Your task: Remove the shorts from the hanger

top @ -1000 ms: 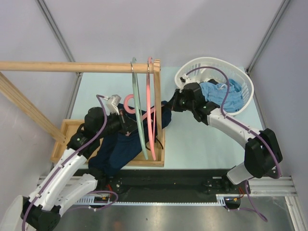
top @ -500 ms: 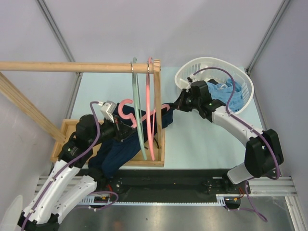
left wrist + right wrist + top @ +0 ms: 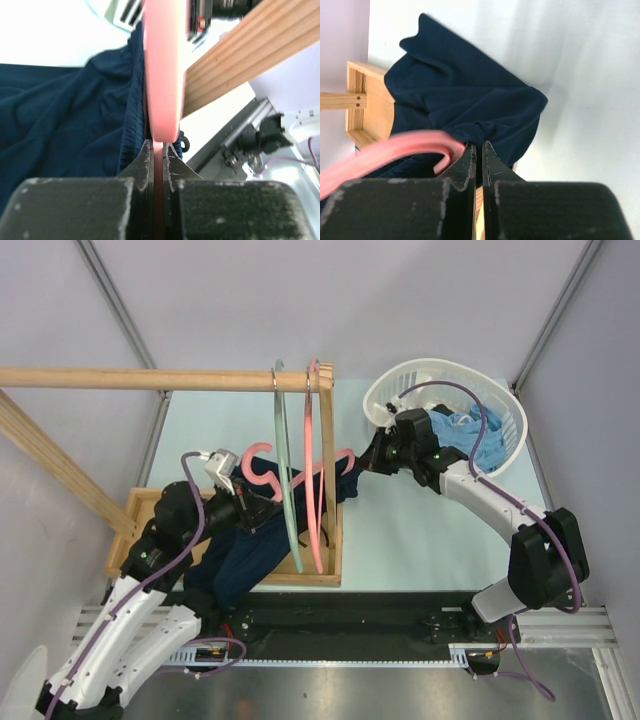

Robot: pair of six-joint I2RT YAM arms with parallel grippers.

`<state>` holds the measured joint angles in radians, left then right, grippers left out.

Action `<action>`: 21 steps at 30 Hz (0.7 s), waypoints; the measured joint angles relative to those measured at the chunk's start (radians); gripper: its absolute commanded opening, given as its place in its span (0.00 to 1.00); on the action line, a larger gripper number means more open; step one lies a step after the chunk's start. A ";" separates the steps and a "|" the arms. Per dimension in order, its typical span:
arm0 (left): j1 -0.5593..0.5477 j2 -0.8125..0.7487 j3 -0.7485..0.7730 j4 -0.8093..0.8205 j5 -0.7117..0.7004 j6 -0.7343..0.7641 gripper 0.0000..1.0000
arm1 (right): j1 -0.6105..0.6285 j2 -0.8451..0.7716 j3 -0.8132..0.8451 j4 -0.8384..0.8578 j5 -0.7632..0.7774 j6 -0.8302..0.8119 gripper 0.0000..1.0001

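Near the wooden rack (image 3: 130,378) — left pincer (image 3: 159,145) clamped on pink hanger (image 3: 162,75), right pincer (image 3: 479,145) pinching navy shorts (image 3: 470,95) at the hanger's tip.

No text, label or number can be read anywhere.

In the left wrist view the pink hanger (image 3: 162,75) is blurred and cut off by the top edge, and the navy shorts (image 3: 65,115) are cropped at the left edge. From above, their lower part is hidden by the left arm (image 3: 175,520). The fingertips of the right gripper (image 3: 362,462) are visible beyond its own wrist. The light blue shorts (image 3: 485,440) are partly covered by the right arm (image 3: 490,502).
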<state>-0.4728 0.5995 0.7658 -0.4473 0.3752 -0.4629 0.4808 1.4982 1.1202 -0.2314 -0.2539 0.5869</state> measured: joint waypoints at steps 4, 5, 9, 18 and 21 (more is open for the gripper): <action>0.000 -0.069 -0.069 0.090 -0.068 -0.050 0.00 | 0.035 0.000 0.000 0.007 0.011 -0.003 0.00; 0.000 -0.079 -0.082 0.113 -0.085 -0.063 0.00 | 0.041 0.000 0.000 0.007 0.009 -0.003 0.00; 0.000 -0.092 -0.116 0.238 -0.175 -0.120 0.00 | 0.061 0.000 0.000 0.009 0.005 0.005 0.00; 0.000 -0.091 -0.228 0.475 -0.500 -0.230 0.01 | 0.055 -0.027 0.000 0.037 0.000 0.031 0.00; 0.000 -0.061 -0.221 0.496 -0.631 -0.245 0.01 | 0.045 -0.033 0.000 0.037 -0.005 0.034 0.00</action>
<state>-0.4732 0.5385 0.5449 0.0483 -0.2562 -0.7078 0.5255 1.4654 1.1202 -0.1944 -0.2592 0.6205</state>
